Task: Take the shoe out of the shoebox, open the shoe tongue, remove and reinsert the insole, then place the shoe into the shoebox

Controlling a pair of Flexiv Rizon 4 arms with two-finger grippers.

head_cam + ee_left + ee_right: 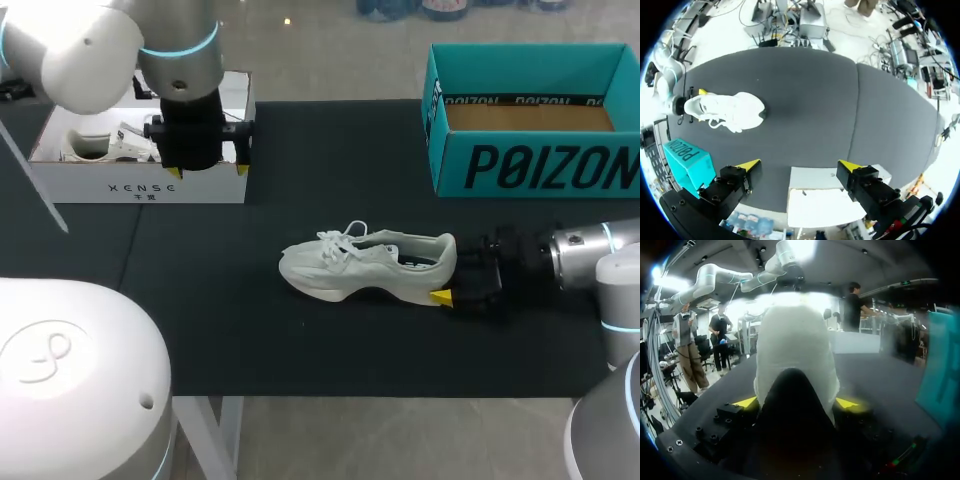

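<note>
White low-top lace-up sneaker [370, 265] lies on its sole mid-counter on the black mat-covered counter [250, 340], toe toward my left. Right pincer [450, 273] is closed on the sneaker's heel, one yellow tip on each side. Open teal cardboard shoebox [530, 165] sits behind it, apart. Left pincer [205, 168] hangs open over a white cardboard box [140, 187], holding nothing.

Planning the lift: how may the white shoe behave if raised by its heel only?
With the right gripper at its heel only, the white shoe may tip toe-down. Its thick sole looks stiff, so folding seems unlikely. Loose laces may dangle.
</note>
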